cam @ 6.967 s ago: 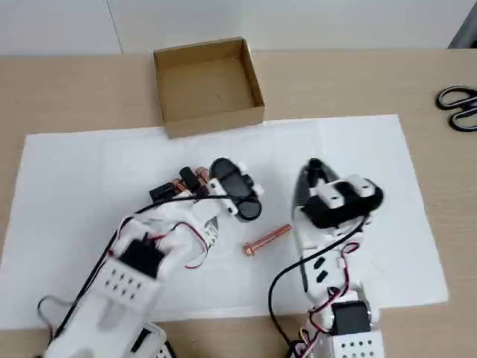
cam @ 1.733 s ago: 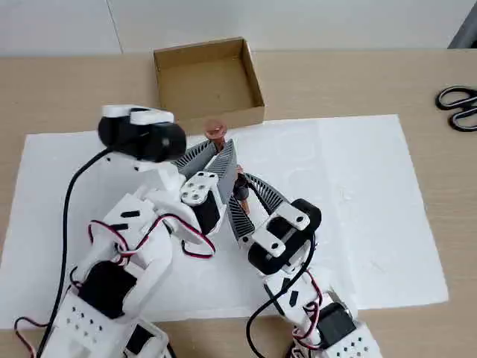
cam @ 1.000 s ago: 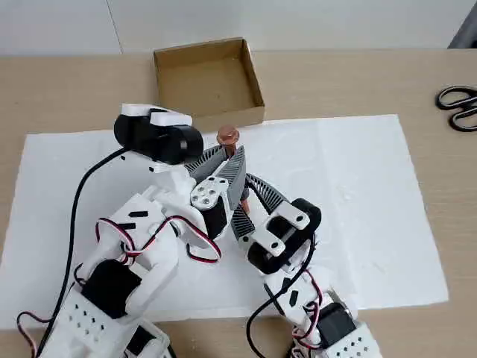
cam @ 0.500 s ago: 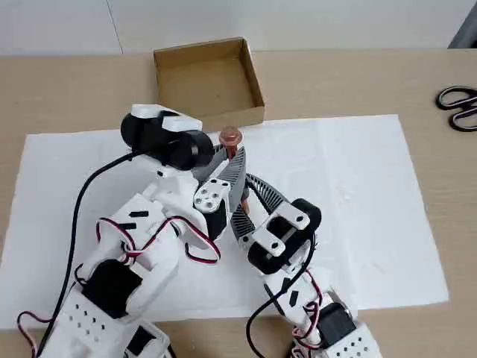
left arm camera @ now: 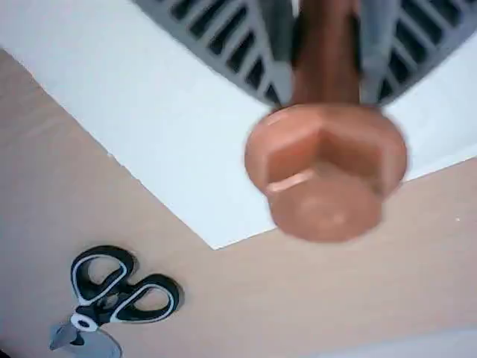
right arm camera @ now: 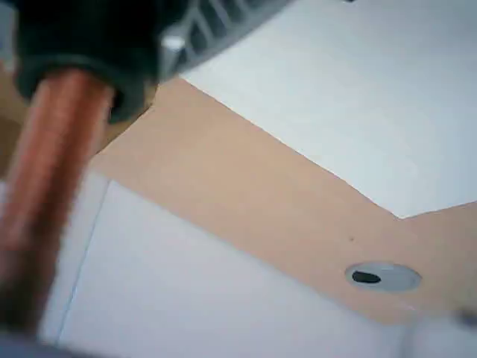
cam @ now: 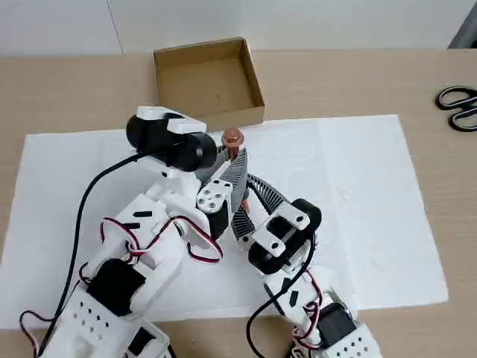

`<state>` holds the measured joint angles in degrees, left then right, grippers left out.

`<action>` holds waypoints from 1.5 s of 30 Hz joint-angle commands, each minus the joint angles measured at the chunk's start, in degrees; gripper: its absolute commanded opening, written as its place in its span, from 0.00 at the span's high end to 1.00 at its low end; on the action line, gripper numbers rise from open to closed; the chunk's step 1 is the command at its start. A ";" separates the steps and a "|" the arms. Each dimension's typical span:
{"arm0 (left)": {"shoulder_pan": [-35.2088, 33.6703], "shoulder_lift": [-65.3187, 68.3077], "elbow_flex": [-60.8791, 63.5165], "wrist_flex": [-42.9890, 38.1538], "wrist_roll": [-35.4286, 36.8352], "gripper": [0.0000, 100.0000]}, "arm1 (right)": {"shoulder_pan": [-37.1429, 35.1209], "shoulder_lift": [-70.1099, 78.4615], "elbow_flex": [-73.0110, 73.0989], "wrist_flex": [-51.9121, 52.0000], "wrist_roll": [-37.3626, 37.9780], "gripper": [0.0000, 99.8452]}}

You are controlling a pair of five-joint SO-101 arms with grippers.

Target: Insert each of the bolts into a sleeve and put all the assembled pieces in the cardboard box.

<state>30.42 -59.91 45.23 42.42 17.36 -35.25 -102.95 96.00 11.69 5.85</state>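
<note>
**Bench** [cam: 358, 82]: light wood, backed by a white wall [cam: 313, 22]. Its near part is largely covered by a white paper sheet [cam: 358, 194].

**Arms:** two white arms are mounted side by side at the near edge. Both are leaned in over the middle of the sheet.

**Cardboard box** [cam: 216, 119]: open-topped, set at the sheet's far edge.

**Scissors** [cam: 457, 108]: black-handled, laid on bare wood at the bench's right edge, well apart from the arms.

**Bolt** [cam: 233, 138]: copper-coloured and hex-headed, held above the sheet just in front of the box.
- The long axis is carried steeply upright, with the head uppermost and tipped toward the box.
- The shaft is pinched just under the head by the ribbed grey fingers of the left end effector [cam: 233, 158].

**Sleeve** [right arm camera: 82, 45]: black, fitted around the bolt's shaft lower down. It is gripped by the right end effector [cam: 244, 200], whose fingers are pressed in on it.
</note>
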 commanded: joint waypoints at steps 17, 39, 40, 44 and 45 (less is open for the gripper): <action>0.26 -6.15 4.97 6.77 -0.44 0.99 | -0.31 -1.01 0.35 -1.80 -0.53 1.00; 1.67 1.58 1.19 7.21 -5.01 0.99 | -0.31 -1.01 0.26 -1.80 -0.53 1.00; 1.67 1.58 0.75 7.21 -5.01 0.99 | -0.31 -1.01 0.26 -1.80 -0.53 1.00; 1.67 1.76 0.48 8.44 -5.19 0.99 | -0.31 -1.01 0.26 -1.80 -0.44 1.00; 1.67 1.85 0.48 9.41 -5.27 0.99 | -0.31 -1.01 0.26 -1.80 -0.44 1.00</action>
<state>31.91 -58.68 47.69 49.89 12.53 -35.16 -102.77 96.00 11.78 5.85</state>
